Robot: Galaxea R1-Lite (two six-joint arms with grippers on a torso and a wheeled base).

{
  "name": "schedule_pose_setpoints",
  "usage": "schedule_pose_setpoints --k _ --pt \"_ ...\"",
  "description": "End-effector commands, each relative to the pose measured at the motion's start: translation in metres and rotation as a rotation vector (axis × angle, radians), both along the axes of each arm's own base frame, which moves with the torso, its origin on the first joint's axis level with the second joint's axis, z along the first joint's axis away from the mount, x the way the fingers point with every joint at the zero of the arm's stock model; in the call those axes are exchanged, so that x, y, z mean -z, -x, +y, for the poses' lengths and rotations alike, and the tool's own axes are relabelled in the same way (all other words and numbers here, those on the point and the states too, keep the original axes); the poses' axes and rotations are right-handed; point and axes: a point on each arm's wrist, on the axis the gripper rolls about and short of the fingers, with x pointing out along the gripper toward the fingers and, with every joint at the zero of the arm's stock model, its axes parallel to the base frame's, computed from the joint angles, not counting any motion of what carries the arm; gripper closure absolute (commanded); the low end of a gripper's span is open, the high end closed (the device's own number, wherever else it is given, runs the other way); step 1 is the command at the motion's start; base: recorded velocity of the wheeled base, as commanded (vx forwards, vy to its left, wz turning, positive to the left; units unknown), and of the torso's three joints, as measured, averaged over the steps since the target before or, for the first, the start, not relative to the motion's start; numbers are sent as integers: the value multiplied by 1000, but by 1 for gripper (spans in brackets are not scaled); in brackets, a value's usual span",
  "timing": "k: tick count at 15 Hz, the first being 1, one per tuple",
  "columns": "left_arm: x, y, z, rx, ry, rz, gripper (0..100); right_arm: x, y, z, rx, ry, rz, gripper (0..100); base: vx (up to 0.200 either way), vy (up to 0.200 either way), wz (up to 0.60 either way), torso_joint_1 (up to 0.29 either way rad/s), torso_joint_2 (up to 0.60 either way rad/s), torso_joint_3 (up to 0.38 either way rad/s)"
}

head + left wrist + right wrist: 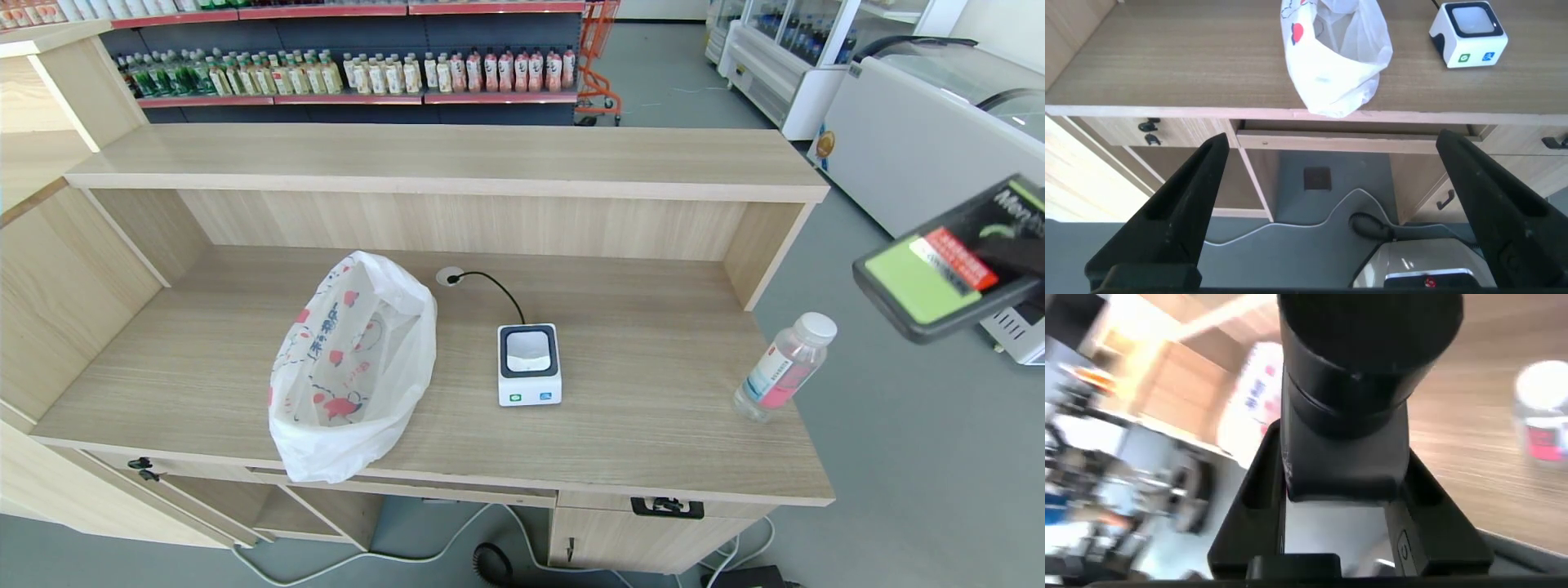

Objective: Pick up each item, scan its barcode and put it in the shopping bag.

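While left end effector (pixel 1333 140) gapes wide, right end effector (pixel 1346 461) clamping dark package (pixel 939 282)

Wooden counter (pixel 653 351): raised ledge (pixel 441 155) along the far side. Behind it, store shelving (pixel 351 100) stocked with bottled drinks. Orange cart (pixel 600 73) at far centre-right. Chest freezers (pixel 914 139) at far right. White cables (pixel 457 531) on the floor beneath the counter.
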Motion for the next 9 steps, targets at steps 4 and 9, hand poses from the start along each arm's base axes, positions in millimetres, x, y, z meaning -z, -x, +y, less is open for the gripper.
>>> schedule_pose_setpoints --k 4,9 --pt "0 0 0 0 0 0 0 24 -97 -4 -241 -126 65 100 0 0 0 0 0 0" --pt "0 0 0 0 -1 0 0 30 -101 5 -309 -116 86 100 0 0 0 0 0 0"
